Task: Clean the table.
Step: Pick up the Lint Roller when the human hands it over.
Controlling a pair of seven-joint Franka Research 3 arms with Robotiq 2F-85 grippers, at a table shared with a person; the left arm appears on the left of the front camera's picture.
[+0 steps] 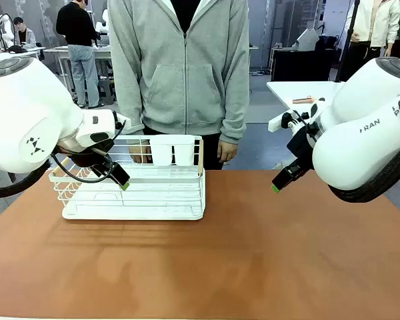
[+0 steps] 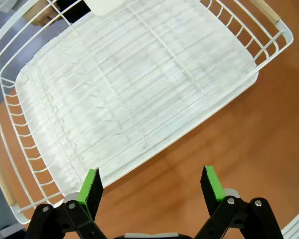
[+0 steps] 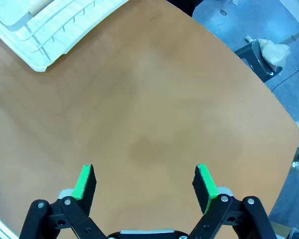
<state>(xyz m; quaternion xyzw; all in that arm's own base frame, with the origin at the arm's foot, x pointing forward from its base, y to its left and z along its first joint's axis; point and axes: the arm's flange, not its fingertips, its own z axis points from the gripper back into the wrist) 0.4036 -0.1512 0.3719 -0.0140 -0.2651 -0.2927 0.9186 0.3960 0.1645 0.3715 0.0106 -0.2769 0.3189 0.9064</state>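
The table (image 1: 253, 247) has a reddish-brown top, and its surface is bare in front of both arms. My left gripper (image 1: 118, 177) hangs over the left end of a white wire dish rack (image 1: 137, 190). In the left wrist view the gripper (image 2: 151, 185) is open with nothing between its green pads (image 2: 89, 186), above the near rim of the empty rack (image 2: 139, 89). My right gripper (image 1: 281, 180) hovers above the table's right half. In the right wrist view it (image 3: 145, 181) is open and empty over bare tabletop (image 3: 154, 109).
A person in a grey hoodie (image 1: 183, 67) stands at the far edge, hands low behind the rack. A white utensil holder sits at the rack's back. The rack's corner (image 3: 50, 25) and the table's rounded far edge show in the right wrist view.
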